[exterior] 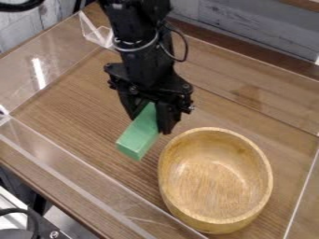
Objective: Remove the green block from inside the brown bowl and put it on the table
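Green block [138,134] is out of the brown bowl [215,181] & over the table [75,114], just beside the bowl's rim, on the side toward the clear acrylic wall w/ the long low edge. Black gripper [152,105] is clamped on the block's upper end, jaws closed w/ the block btwn them; lower end sticks out below, bare. Block hangs tilted, its lower end toward the near-left of the view, upper end hidden up in the gripper. Can't tell if the lower end touches the wood. Bowl sits on the table, lt tan, thick rim, nothing in it. Arm [134,28] comes down from the top of the view, black, w/ a cable looping beside it. Tabletop is brown w/ visible grain; clear acrylic walls [28,86] run along its edges. Dark cable [25,214] curls in the bottom-left corner, outside the wall.
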Controlling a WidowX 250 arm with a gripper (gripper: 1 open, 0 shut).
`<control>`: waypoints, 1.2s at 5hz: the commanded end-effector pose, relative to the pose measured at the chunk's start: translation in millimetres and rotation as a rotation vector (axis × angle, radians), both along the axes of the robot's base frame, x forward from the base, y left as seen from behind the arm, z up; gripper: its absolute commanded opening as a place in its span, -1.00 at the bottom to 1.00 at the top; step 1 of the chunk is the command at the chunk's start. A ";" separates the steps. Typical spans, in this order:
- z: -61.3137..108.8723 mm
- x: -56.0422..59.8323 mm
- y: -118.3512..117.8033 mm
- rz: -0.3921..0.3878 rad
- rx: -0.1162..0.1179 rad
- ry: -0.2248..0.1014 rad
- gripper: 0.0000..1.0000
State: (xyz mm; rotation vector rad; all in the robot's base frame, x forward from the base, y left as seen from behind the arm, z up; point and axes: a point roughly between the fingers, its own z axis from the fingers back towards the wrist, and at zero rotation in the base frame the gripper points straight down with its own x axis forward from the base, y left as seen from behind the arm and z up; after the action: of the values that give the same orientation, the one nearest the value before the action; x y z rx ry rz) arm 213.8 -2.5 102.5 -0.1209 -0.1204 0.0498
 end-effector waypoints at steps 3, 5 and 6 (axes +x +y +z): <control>-0.3 8.8 6.0 0.014 -0.003 -0.025 -1.00; -3.0 11.6 7.8 0.015 -0.005 -0.023 1.00; -5.3 12.7 5.0 0.011 -0.009 -0.018 1.00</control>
State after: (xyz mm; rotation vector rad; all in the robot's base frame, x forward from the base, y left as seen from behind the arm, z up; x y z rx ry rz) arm 220.1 1.8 88.5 -0.1310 -0.1002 0.0658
